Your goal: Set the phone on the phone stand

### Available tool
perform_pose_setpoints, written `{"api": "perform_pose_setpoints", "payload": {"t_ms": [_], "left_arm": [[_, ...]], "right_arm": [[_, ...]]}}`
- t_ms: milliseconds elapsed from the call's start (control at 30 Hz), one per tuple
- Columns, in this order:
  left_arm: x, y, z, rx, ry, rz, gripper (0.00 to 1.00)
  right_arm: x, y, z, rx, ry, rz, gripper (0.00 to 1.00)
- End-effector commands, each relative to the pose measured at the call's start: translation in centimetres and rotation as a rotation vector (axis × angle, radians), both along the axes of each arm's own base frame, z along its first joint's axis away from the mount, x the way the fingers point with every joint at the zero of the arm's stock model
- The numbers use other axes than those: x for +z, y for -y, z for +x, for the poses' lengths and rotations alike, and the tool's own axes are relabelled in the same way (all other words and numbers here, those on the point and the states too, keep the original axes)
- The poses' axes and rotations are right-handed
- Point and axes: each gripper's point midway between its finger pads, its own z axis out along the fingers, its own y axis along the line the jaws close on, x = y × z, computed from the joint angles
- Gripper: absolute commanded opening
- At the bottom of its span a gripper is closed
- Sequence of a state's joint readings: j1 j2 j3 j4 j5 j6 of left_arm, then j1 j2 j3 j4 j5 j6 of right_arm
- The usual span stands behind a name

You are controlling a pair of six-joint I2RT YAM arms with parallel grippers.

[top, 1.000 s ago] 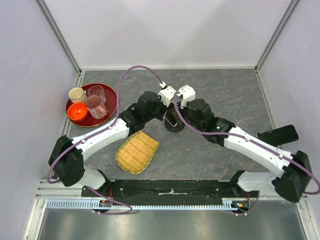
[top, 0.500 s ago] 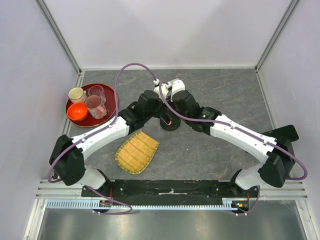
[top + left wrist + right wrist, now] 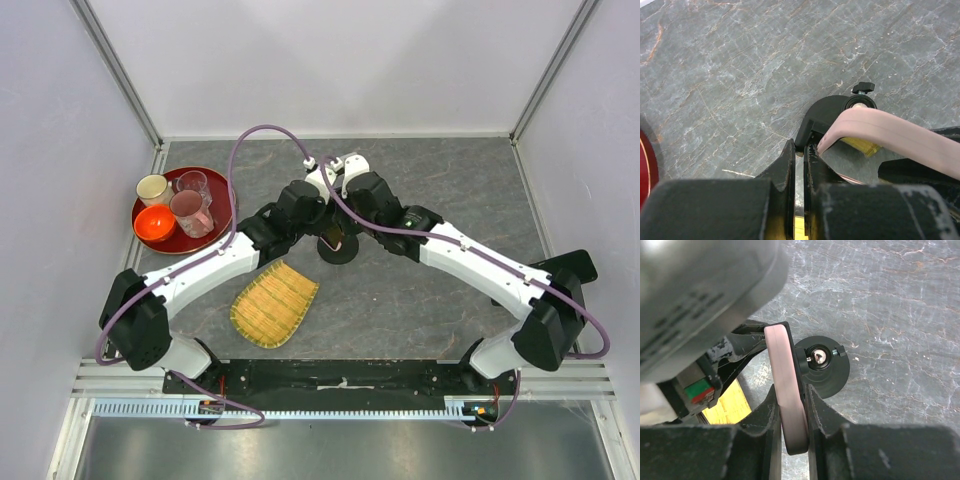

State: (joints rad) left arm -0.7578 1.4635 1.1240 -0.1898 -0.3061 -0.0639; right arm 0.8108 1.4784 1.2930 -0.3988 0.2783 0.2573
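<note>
The pink-rimmed phone (image 3: 784,371) is seen edge-on in the right wrist view. My right gripper (image 3: 790,396) is shut on its lower end. The phone's upper end rests against the clamp of the black phone stand (image 3: 826,371), whose disc base sits on the table. In the left wrist view my left gripper (image 3: 799,149) is shut on the edge of the stand's clamp (image 3: 807,134), with the phone (image 3: 890,138) leaning just to the right of it. From above, both grippers (image 3: 322,236) (image 3: 342,228) meet over the stand (image 3: 343,254); the phone is mostly hidden there.
A red tray (image 3: 215,233) with cups and an orange bowl stands at the left. A yellow woven mat (image 3: 275,303) lies in front of the stand. A flat folding black stand (image 3: 560,268) sits at the right edge, partly behind the right arm.
My right arm has swung left and inward, bringing the phone up against the stand's clamp. The left arm has barely moved and stays at the stand.
</note>
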Motion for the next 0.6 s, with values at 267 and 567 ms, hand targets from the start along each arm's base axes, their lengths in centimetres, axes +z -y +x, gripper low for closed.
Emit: {"api": "perform_pose_setpoints", "payload": {"t_ms": [267, 567], "left_arm": [[7.0, -5.4, 1.2, 0.230, 0.172, 0.033, 0.33], [9.1, -8.6, 1.5, 0.382, 0.258, 0.085, 0.32]], "right_arm": [[-4.5, 9.3, 4.2, -0.265, -0.098, -0.279, 0.00], [-3.8, 10.7, 4.9, -0.316, -0.081, -0.332, 0.00]]}}
